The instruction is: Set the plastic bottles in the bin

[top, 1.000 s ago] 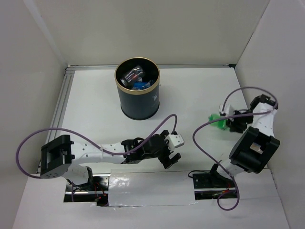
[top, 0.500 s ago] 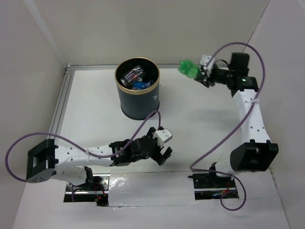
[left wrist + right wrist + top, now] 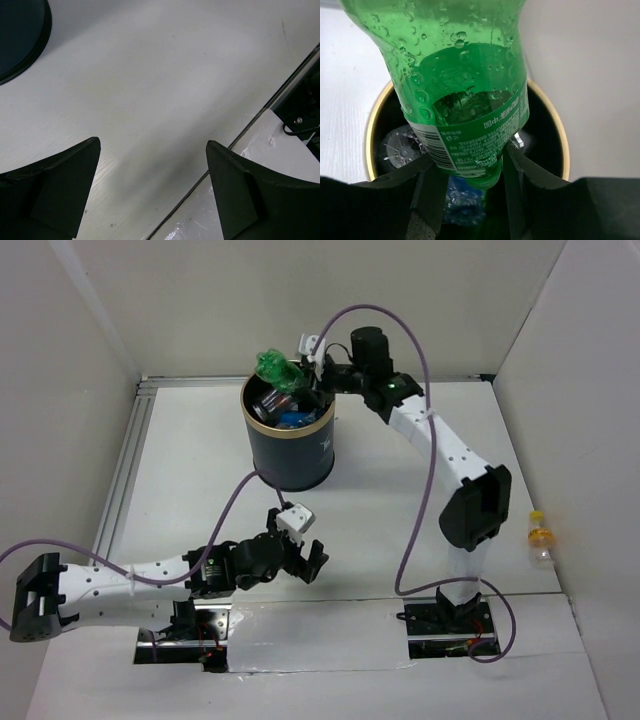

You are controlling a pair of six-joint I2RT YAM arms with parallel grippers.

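step: drop | R gripper (image 3: 306, 373) clamps green bottle (image 3: 277, 369) over bin (image 3: 291, 462) mouth | shd centre it clear of gold rim (image 3: 252, 421), then release | L gripper (image 3: 306, 567) jaws apart, empty, in front of bin

The only print you can make out is on the green bottle (image 3: 465, 75). In the right wrist view its label (image 3: 485, 135) carries a barcode (image 3: 437, 147) and a few lines of small white East Asian characters, tilted and too fine for you to read. From above, the bin (image 3: 285, 465) shows a small white logo (image 3: 325, 447), which is illegible. The yellow-capped bottle (image 3: 540, 536) wears an orange band with no legible text.
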